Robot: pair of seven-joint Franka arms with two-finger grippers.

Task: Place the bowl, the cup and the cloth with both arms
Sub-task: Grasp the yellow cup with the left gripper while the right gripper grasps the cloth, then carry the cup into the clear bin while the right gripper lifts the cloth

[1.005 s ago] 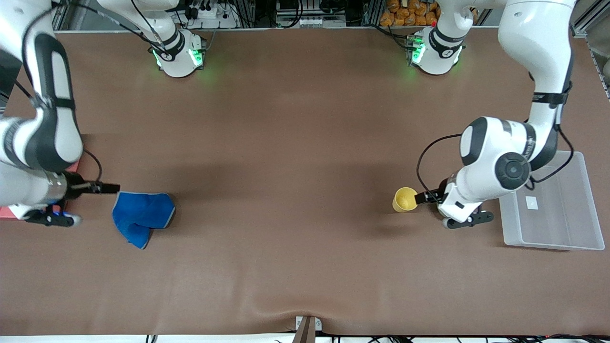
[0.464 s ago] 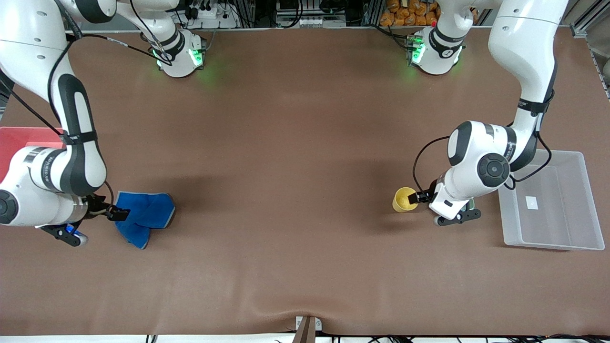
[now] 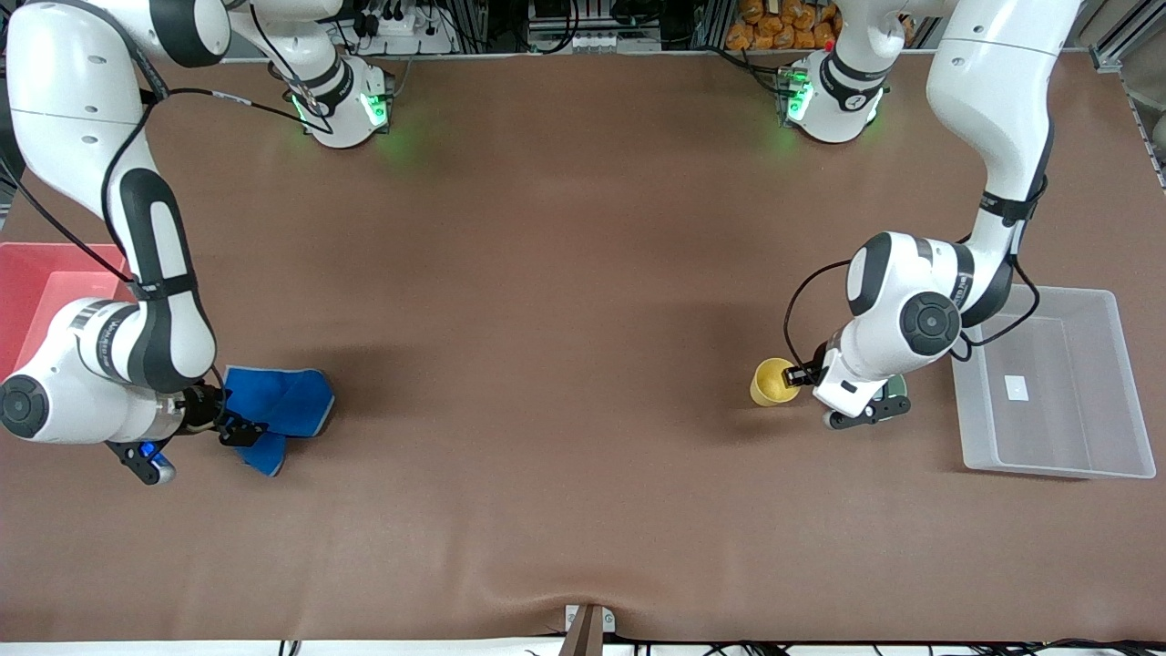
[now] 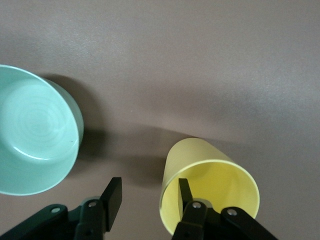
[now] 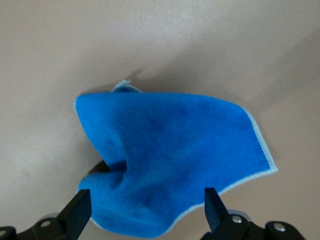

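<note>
Looking from the front, the right gripper (image 3: 239, 428) has dropped toward the cloth (image 3: 278, 412), and the left gripper (image 3: 802, 374) meets the cup (image 3: 772, 381). In the left wrist view, half-closed jaws straddle the cup's (image 4: 210, 187) rim; the bowl (image 4: 35, 130) sits beside them. In the right wrist view, wide jaws flank the cloth (image 5: 170, 160), so both grabs look close.

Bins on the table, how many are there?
2. A red bin sits at the right arm's end of the table, partly hidden by that arm. A clear bin sits at the left arm's end.
</note>
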